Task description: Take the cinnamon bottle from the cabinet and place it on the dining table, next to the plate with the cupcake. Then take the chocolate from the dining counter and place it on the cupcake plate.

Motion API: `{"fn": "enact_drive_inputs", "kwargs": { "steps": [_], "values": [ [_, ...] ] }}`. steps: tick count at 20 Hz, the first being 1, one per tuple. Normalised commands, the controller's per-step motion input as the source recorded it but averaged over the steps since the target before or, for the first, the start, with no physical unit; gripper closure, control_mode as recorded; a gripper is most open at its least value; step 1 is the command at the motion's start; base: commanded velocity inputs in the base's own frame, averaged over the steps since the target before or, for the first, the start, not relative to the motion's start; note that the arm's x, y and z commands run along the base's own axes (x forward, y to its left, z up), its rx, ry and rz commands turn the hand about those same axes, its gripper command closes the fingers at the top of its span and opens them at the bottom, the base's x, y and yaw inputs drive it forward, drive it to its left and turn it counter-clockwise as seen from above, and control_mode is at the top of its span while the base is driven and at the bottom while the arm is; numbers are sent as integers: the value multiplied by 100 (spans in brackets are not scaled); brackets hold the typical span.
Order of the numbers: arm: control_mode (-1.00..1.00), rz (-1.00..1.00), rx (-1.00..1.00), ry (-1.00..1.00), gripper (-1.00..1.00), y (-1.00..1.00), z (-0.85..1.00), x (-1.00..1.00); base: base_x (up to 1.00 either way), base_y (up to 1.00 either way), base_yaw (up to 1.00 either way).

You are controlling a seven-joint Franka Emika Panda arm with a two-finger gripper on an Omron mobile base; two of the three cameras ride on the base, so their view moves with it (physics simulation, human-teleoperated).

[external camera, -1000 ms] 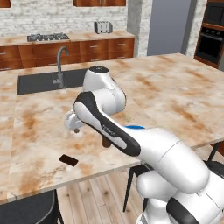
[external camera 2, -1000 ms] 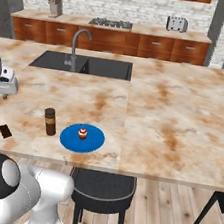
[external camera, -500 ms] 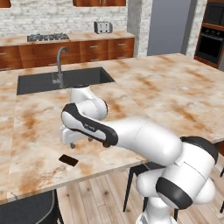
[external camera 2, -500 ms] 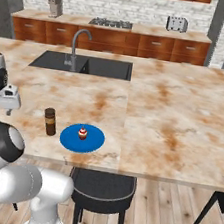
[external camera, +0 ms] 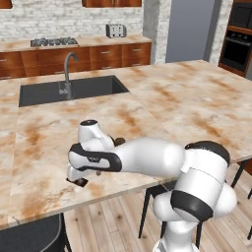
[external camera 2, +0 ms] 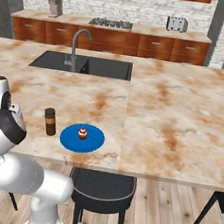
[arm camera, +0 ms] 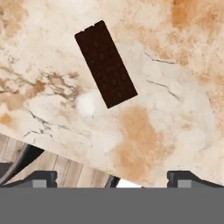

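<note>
In the left base view the flat dark-brown chocolate bar (external camera: 78,181) is mostly hidden under the white arm's hand; in the hand view it (arm camera: 106,64) lies whole on the marbled desk (arm camera: 166,109). The fingers (arm camera: 112,179) are spread, empty. Since the earlier frame the arm has been lowered over it.

Even bright rendered light, soft faint shadows, no glare, slightly coarse

base views: behind, flanking, share counter (external camera 2: 174,117) | hand view: close, straight down
</note>
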Motion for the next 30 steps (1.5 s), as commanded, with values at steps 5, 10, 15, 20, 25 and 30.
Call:
{"fn": "enact_drive_inputs", "kwargs": {
  "steps": [5,10,15,20,25,30],
  "values": [
    [-100,1,0,-5,-100,29,-30,44,0,0,0],
    [-100,0,-1,-1,-100,14,-24,30,0,0,0],
    [-100,1,-1,0,-100,23,-31,22,0,0,0],
    [-100,0,-2,-2,-100,17,-19,33,0,0,0],
    [-100,0,-5,0,-100,5,-28,13,0,0,0],
    [-100,0,-3,0,100,1,-51,-2,0,0,0]
  ]
}}
